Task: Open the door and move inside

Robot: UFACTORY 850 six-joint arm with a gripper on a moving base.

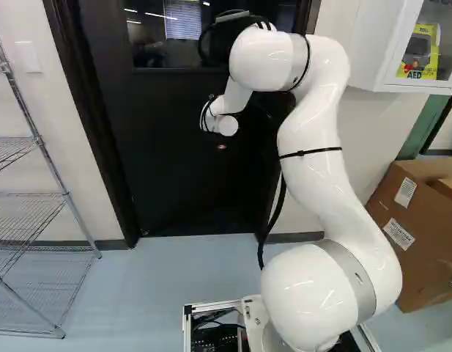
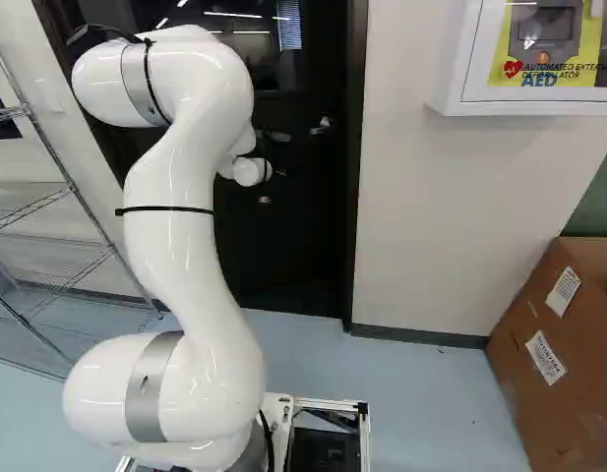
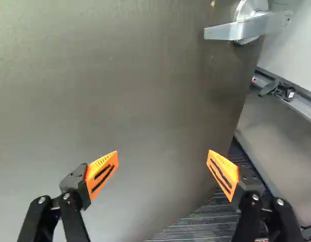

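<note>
The dark door (image 1: pixel 182 176) stands ahead of the arm, and its silver lever handle (image 2: pixel 323 126) shows right of the wrist in the right base view. I cannot make out the black gripper against the door in the base views. In the wrist view the gripper (image 3: pixel 163 155) is open, its orange pads wide apart with nothing between them. The door's broad face (image 3: pixel 110 101) lies ahead of the fingers. The lever handle (image 3: pixel 233 30) sits beyond them, near the door's free edge. Past that edge a gap shows, so the door stands ajar.
A wire shelf (image 1: pixel 42 213) stands left of the door. Right of it are the wall, a white AED cabinet (image 2: pixel 539 106) and a brown cardboard box (image 2: pixel 549 344). Through the gap show ridged dark flooring (image 3: pixel 200 224) and a pale panel with a rail (image 3: pixel 301 108).
</note>
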